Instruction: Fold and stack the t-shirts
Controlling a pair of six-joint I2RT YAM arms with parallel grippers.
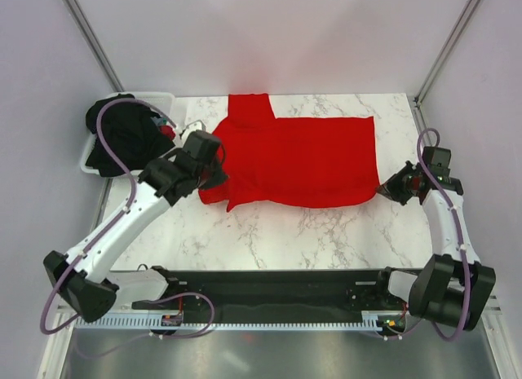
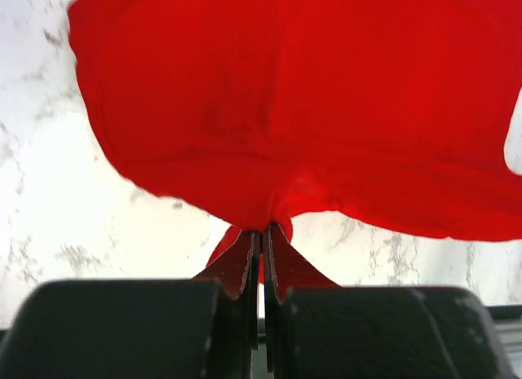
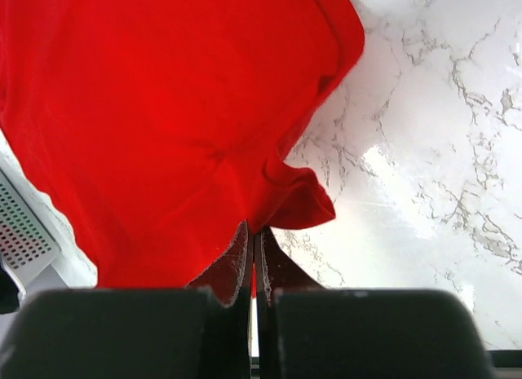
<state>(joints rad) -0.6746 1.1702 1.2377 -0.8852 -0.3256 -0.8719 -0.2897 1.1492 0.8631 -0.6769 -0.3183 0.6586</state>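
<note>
While black t-shirts fill a white tub at the far-left edge of the counter, the left pincer and right pincer clamp tight on opposite near corners of the red t-shirt spread across its middle.

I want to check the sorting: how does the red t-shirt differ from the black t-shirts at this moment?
The red t-shirt lies spread on the table; the black t-shirts sit bunched in the white tub. The left gripper and right gripper are each shut on the red t-shirt's edge; no gripper touches the black ones. Both are soft fabric.
</note>
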